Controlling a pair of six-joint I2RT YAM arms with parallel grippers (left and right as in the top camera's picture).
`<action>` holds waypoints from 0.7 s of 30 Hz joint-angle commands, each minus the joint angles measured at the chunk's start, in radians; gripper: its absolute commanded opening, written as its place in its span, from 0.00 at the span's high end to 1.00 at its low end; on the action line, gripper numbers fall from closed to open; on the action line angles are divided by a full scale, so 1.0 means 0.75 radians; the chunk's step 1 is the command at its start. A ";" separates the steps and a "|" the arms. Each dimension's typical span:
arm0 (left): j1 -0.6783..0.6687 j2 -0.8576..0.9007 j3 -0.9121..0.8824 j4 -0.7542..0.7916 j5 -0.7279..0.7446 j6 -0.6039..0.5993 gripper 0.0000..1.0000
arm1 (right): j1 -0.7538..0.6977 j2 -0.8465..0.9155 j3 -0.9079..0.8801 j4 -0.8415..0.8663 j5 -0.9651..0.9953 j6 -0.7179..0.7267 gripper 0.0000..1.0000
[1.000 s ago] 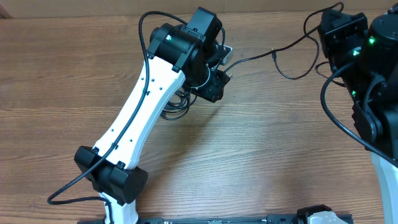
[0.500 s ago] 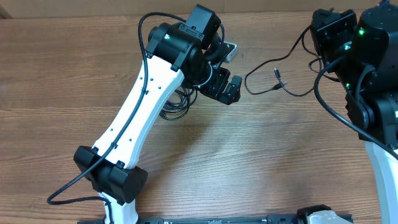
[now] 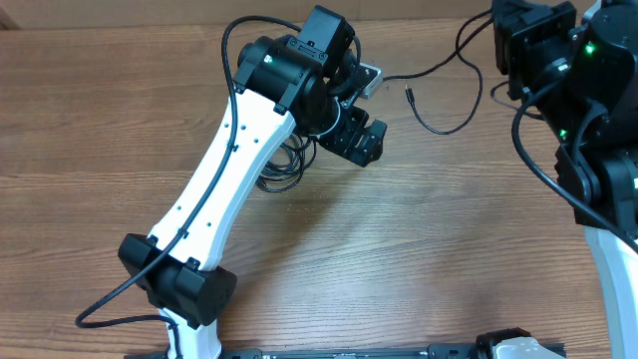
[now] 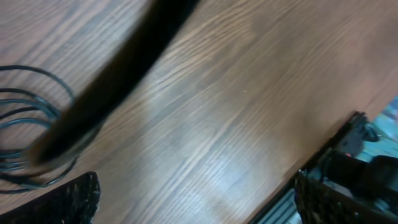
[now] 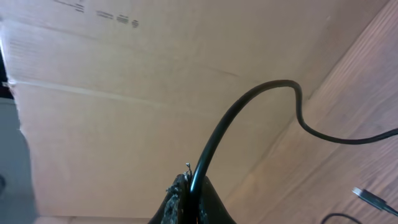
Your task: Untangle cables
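A small bundle of thin black cables lies on the wooden table, partly under my left arm; its loops show at the left of the left wrist view. My left gripper hangs open just right of the bundle, with nothing between its fingers. One separate cable curls across the far right of the table and ends in a small plug. My right gripper is shut on this cable near the far edge; its plug lies on the wood.
A blurred dark band crosses the left wrist view close to the lens. A cardboard wall stands behind the table. The table's front edge and black base hardware lie toward the near side.
My left gripper has opened and let go of the cable it held taut. My right gripper has drawn that cable toward the far edge, and the plug end has followed.
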 commanded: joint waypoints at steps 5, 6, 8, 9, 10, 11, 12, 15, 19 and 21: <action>0.009 -0.006 0.005 0.051 -0.239 0.035 0.03 | -0.006 -0.008 0.010 0.016 -0.013 0.039 0.96; 0.009 -0.006 0.005 0.065 -0.262 0.035 0.05 | -0.006 -0.008 0.010 0.017 -0.017 0.039 0.96; 0.009 -0.006 0.005 0.103 -0.300 0.036 0.07 | -0.006 -0.008 0.010 0.017 -0.039 0.039 0.96; 0.009 -0.006 0.005 0.122 -0.303 0.036 0.07 | -0.006 -0.008 0.010 0.017 -0.055 0.041 0.96; 0.009 -0.006 0.005 0.143 -0.301 0.036 0.06 | -0.006 -0.008 0.010 0.018 -0.069 0.053 0.96; 0.009 -0.006 0.005 0.160 -0.293 0.036 0.03 | -0.006 -0.008 0.010 0.018 -0.091 0.077 0.96; 0.009 -0.006 0.005 0.174 -0.284 0.036 0.03 | -0.006 -0.008 0.010 0.024 -0.108 0.095 0.96; 0.009 -0.003 0.004 0.202 -0.245 0.038 0.02 | -0.006 -0.008 0.010 0.069 -0.122 0.115 0.96; 0.009 0.003 0.004 0.232 -0.200 0.089 0.04 | -0.011 -0.008 0.010 0.141 -0.124 0.151 0.96; 0.009 0.003 0.004 0.245 -0.203 0.096 0.05 | -0.014 -0.008 0.010 0.151 -0.126 0.201 0.96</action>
